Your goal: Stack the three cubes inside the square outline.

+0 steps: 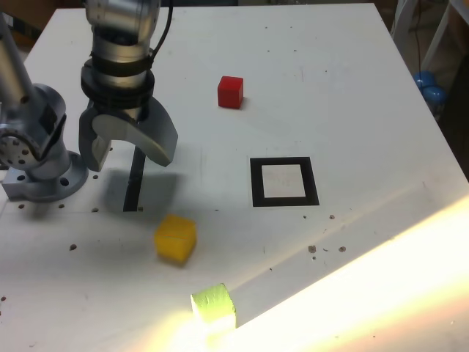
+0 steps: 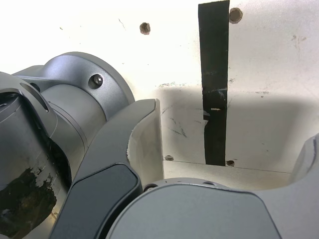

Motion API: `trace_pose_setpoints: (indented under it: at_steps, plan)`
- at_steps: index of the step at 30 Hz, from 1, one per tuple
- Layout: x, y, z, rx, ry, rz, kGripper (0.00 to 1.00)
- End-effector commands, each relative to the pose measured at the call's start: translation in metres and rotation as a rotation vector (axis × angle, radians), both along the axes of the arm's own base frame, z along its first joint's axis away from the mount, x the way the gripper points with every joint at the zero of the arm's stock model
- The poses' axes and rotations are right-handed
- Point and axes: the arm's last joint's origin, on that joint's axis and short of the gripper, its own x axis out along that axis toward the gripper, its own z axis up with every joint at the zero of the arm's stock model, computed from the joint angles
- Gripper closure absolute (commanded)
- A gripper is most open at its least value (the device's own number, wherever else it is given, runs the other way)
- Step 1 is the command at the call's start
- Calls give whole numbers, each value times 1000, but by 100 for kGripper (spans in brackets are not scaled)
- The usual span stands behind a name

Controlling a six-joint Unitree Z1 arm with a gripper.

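In the exterior view the red cube [image 1: 230, 92] sits toward the far side of the white table [image 1: 352, 110]. A yellow cube [image 1: 175, 238] lies nearer the front, and a green cube [image 1: 214, 303] sits at the front in bright sunlight. The square outline [image 1: 284, 182] is a black frame with a white, bare inside, to the exterior view's right of the arm. My gripper [image 1: 126, 154] hangs open above the table at the exterior view's left, over a thin black strip [image 1: 135, 183], with nothing between its jaws. The wrist view shows the strip [image 2: 214, 84] between the fingers and no cube.
The arm's grey base [image 1: 40, 172] stands at the exterior view's left edge, also filling part of the wrist view [image 2: 60, 124]. A strong sun band [image 1: 381, 279] washes out the table's front right. Blue objects [image 1: 429, 86] lie off the table at the right.
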Motion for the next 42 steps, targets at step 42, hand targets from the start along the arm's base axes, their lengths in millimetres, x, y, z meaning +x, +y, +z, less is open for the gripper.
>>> trace_pose_setpoints:
  at_steps: [42]
  plan:
    - [66,95,32,45,-25,-7,1]
